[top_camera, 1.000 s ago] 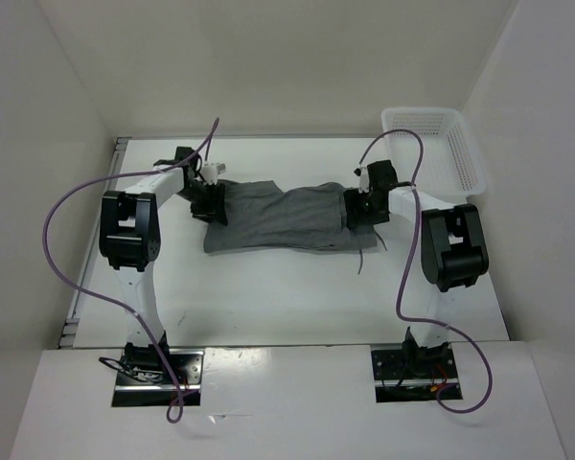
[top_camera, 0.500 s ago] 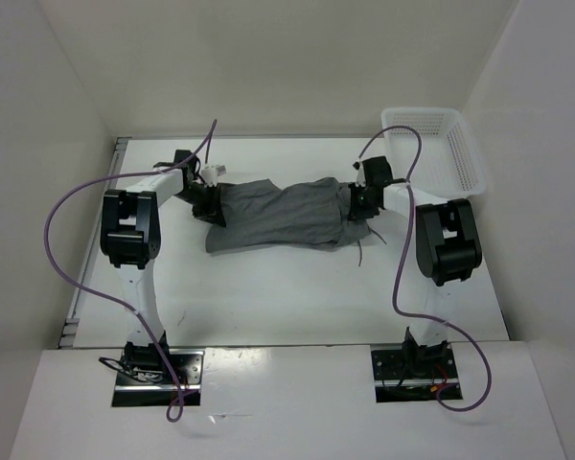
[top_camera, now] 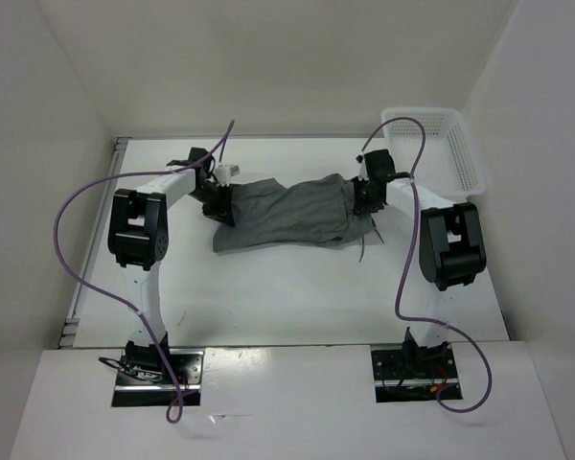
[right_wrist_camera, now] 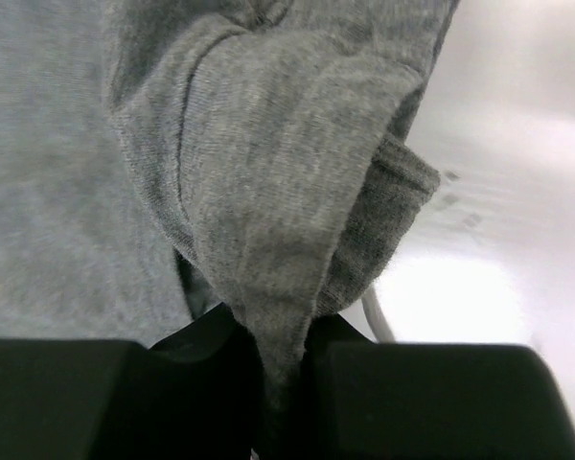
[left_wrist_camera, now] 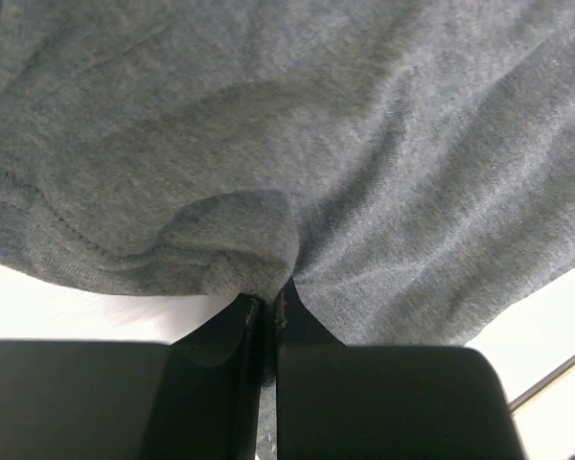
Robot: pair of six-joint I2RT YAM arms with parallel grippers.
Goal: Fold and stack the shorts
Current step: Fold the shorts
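The shorts (top_camera: 287, 213) lay across the middle of the table (top_camera: 268, 287), well beyond the arm bases and running left to right. Their near edge rested flat on the white top. A thin drawstring (top_camera: 364, 247) trailed off the near right corner, which suggested the waist was at that end.

Further back, both ends of the cloth appeared raised a little. The left gripper (left_wrist_camera: 266, 302) was clamped on a small pinch of hem at the left end. In its wrist view the jaws met almost flush, with a pucker of grey knit bunched just above them. The right gripper (right_wrist_camera: 273, 356) was clamped on a thicker fold at the right end, with several layers gathered into a wedge between its fingers. In the far right corner stood the white mesh basket (top_camera: 471, 163), apart from the shorts.

The fabric looked like a soft, light jersey, limp and with no stiffness of its own. It would likely sag between the two holds and drape wherever it was unsupported. A thin pinch like the left one could slip free under a hard pull. The stitched hems and waistband seemed the best places to grip, being thicker and less stretchy than the open cloth.
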